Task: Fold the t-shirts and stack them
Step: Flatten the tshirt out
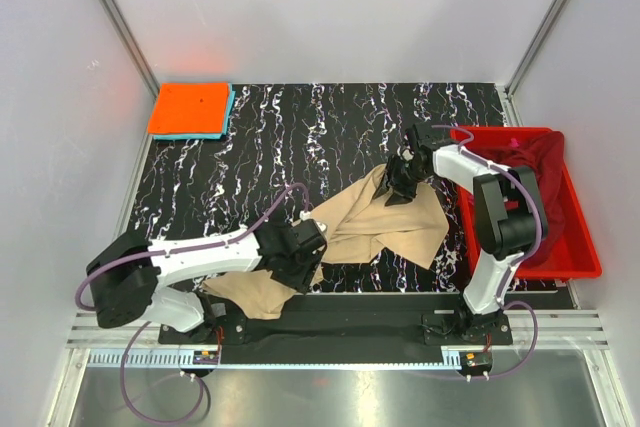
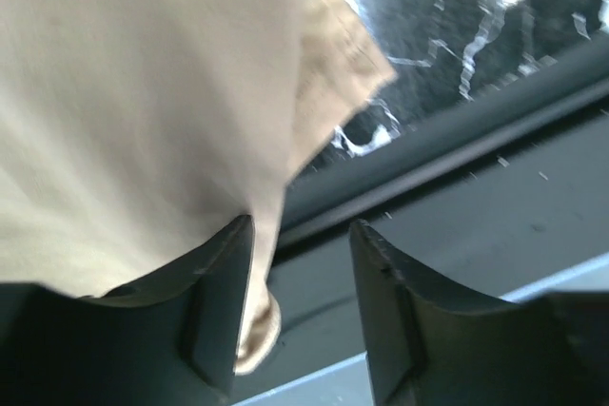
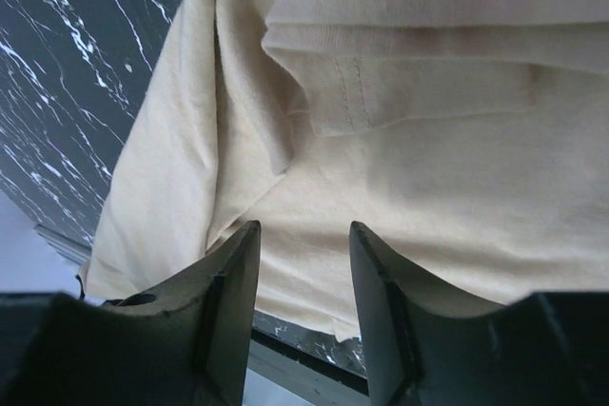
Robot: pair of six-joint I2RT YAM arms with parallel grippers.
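A large tan t-shirt (image 1: 385, 227) lies crumpled in the middle of the black marbled table (image 1: 300, 127). My left gripper (image 1: 300, 255) is open over its near left part; in the left wrist view (image 2: 303, 235) the tan cloth (image 2: 143, 111) hangs beside the left finger, with nothing between the jaws. My right gripper (image 1: 404, 183) is open just above the shirt's far right edge; its wrist view (image 3: 304, 235) shows folds and a stitched hem (image 3: 400, 92). A folded orange t-shirt (image 1: 190, 107) lies on a light blue one (image 1: 229, 115) at the back left. A maroon t-shirt (image 1: 535, 162) lies in the bin.
A red plastic bin (image 1: 575, 247) stands at the right edge, beside the right arm. White walls close in the table on three sides. The black rail (image 2: 447, 149) of the table's near edge runs under the left gripper.
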